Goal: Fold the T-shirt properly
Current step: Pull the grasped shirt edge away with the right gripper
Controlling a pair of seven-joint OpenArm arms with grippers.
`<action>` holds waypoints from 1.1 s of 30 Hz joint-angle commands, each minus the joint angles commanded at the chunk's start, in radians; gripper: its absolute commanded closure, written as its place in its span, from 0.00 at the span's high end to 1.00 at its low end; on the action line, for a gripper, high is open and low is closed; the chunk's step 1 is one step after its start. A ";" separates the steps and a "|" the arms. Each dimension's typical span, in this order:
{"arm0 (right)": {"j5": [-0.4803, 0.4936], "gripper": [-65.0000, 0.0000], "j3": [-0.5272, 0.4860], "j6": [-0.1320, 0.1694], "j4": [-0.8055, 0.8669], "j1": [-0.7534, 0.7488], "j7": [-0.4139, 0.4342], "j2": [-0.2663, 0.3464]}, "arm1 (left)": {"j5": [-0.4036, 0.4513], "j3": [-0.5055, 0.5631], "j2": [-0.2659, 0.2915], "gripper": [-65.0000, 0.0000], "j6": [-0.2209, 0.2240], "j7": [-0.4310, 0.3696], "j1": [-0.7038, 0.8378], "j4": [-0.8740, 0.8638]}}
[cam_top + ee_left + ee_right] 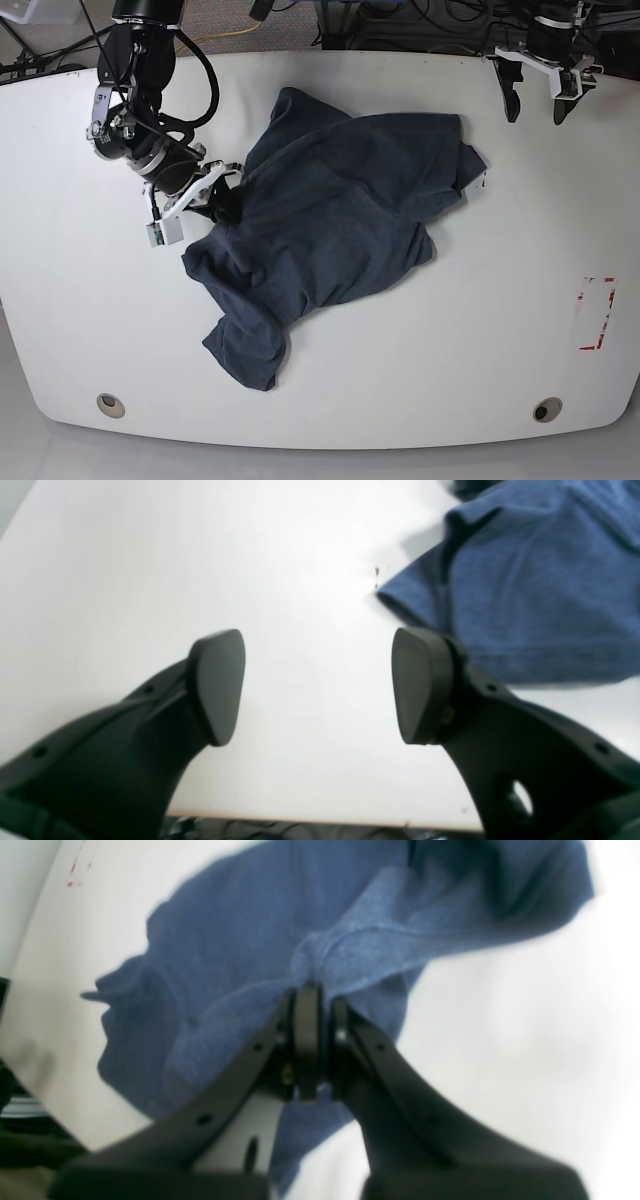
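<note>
On the white table (80,330), right claw (314,1005) pinches T-shirt (330,230); left claw (317,685) gapes empty.

one t-shirt (330,220), one table (500,330), two grippers.

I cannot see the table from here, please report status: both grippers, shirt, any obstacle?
Right gripper shut on dark slate-blue cotton T-shirt, pinching its edge. Left gripper open, beside shirt, apart. Shirt crumpled, unfolded. Nothing in the way.
</note>
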 joint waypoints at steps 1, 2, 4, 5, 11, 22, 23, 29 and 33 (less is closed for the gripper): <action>0.000 0.00 0.000 0.000 0.009 0.021 0.000 0.009 | 0.037 0.012 0.002 0.66 0.000 0.000 -0.003 0.000; 0.000 0.00 0.000 0.000 0.009 0.040 0.000 0.017 | 0.066 0.026 0.002 0.66 0.000 0.000 -0.012 0.000; 0.000 0.00 0.000 0.000 0.009 0.080 0.000 0.023 | 0.100 0.049 0.002 0.66 0.000 0.000 -0.021 0.000; 0.000 0.00 0.000 0.000 0.009 0.104 0.000 0.025 | 0.115 0.058 0.002 0.66 0.000 0.000 -0.023 0.000; -0.037 0.00 -0.032 -0.002 -0.008 0.253 0.000 0.095 | 0.150 0.120 -0.005 0.66 0.000 0.000 -0.025 0.000; -0.264 0.00 -0.215 -0.002 -0.066 0.486 0.071 0.170 | 0.238 0.230 0.003 0.66 0.006 0.000 -0.083 -0.002; -0.269 0.00 -0.218 -0.002 -0.066 0.502 0.071 0.169 | 0.236 0.230 0.005 0.66 0.006 0.008 -0.103 -0.002; -0.273 0.00 -0.215 0.000 -0.106 0.549 0.071 0.178 | 0.229 0.184 0.081 0.66 0.003 0.206 -0.230 0.002; -0.275 0.00 -0.212 0.023 -0.120 0.543 0.072 0.178 | 0.172 0.163 0.106 0.66 0.002 0.348 -0.351 -0.008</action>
